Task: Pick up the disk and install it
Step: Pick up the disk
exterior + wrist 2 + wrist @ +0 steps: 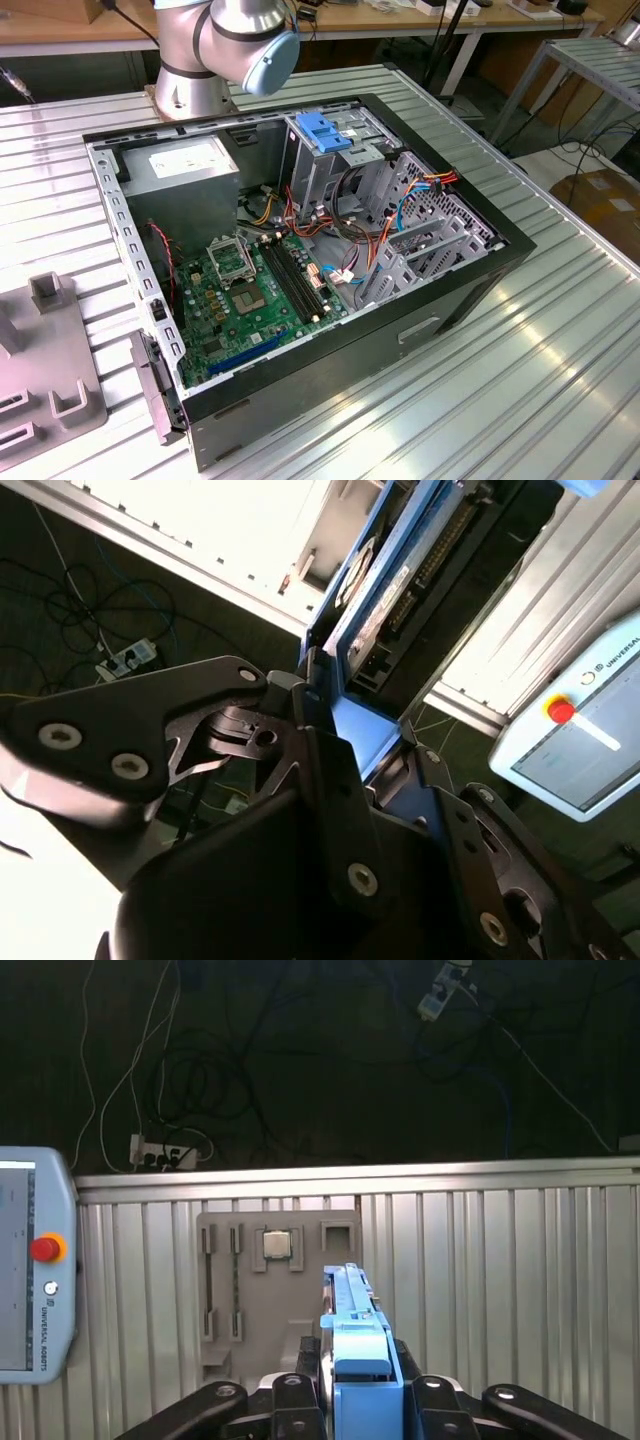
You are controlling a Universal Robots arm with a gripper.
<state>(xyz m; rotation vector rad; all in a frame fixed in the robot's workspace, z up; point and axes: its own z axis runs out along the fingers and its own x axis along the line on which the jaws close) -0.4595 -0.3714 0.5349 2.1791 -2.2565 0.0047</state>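
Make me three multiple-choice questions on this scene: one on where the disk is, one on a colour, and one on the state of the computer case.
1. Where is the disk?
A. in a person's hand
B. between the fingers of the gripper
C. in a cardboard box

2. What colour are the carrier rails on the disk?
A. red
B. green
C. blue

3. How is the computer case?
A. open, its inside showing
B. shut with a panel
C. wrapped in plastic

Answers:
1 B: in the first wrist view the gripper's fingers flank the disk and clamp it.
2 C: the rails are blue in both wrist views.
3 A: the exterior view shows the motherboard bare inside the case.
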